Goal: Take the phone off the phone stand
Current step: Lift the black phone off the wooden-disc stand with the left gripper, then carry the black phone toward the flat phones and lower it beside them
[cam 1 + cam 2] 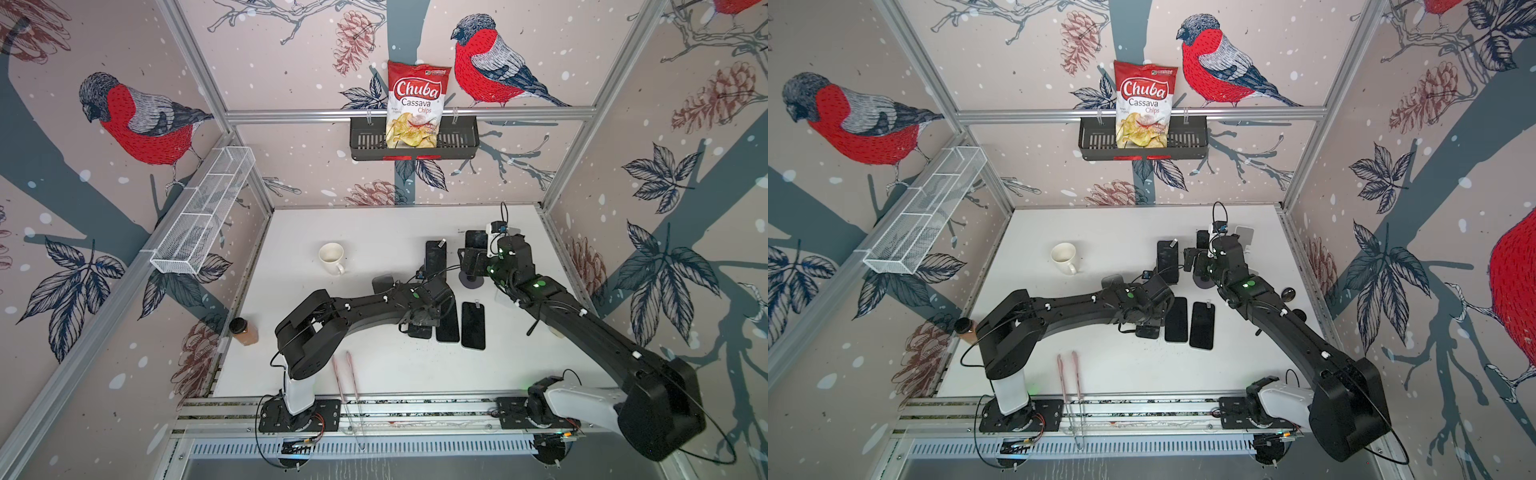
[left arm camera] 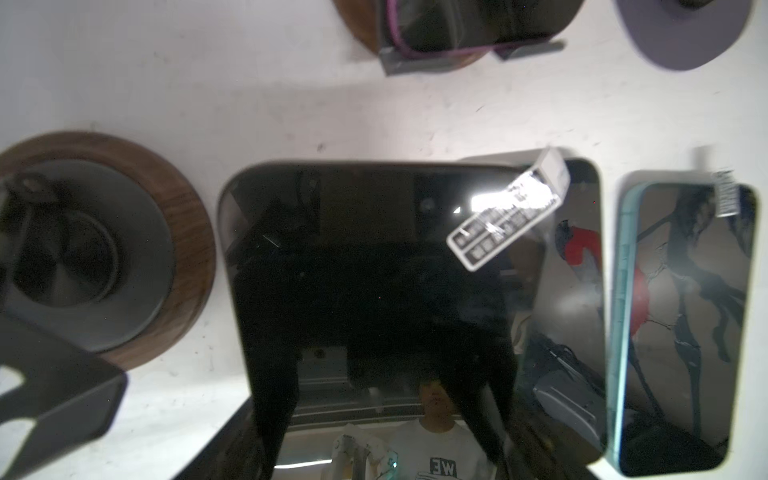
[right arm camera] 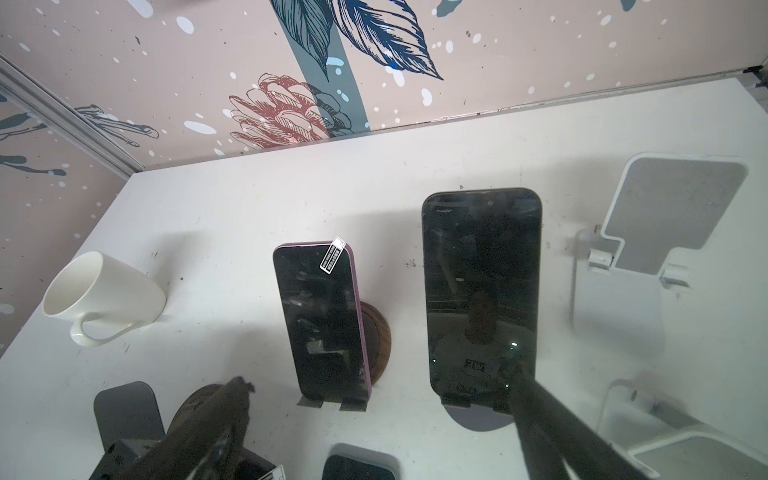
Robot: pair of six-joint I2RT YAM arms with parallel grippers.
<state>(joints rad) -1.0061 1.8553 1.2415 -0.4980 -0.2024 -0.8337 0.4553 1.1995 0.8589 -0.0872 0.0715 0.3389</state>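
Observation:
In the left wrist view a black phone (image 2: 374,291) with a white sticker fills the middle. My left gripper (image 2: 382,457) is shut across its width and holds it above the table, overlapping a flat phone beside it. In both top views that gripper (image 1: 419,328) (image 1: 1148,328) is at the table's middle. Next to it stands an empty phone stand (image 2: 183,257) with a round wooden base. My right gripper (image 3: 379,378) (image 1: 469,255) is open, raised in front of another black phone (image 3: 482,291) that leans on a grey-based stand (image 3: 482,415). One of its fingers (image 3: 552,424) overlaps that phone's lower corner.
Two phones (image 1: 448,328) (image 1: 473,326) lie flat at the middle. A purple-edged phone (image 3: 320,320) leans on a wooden-based stand (image 3: 376,336). An empty white stand (image 3: 673,216) is at the back right. A white mug (image 1: 331,255), a jar (image 1: 243,330) and pink tongs (image 1: 345,382) lie to the left.

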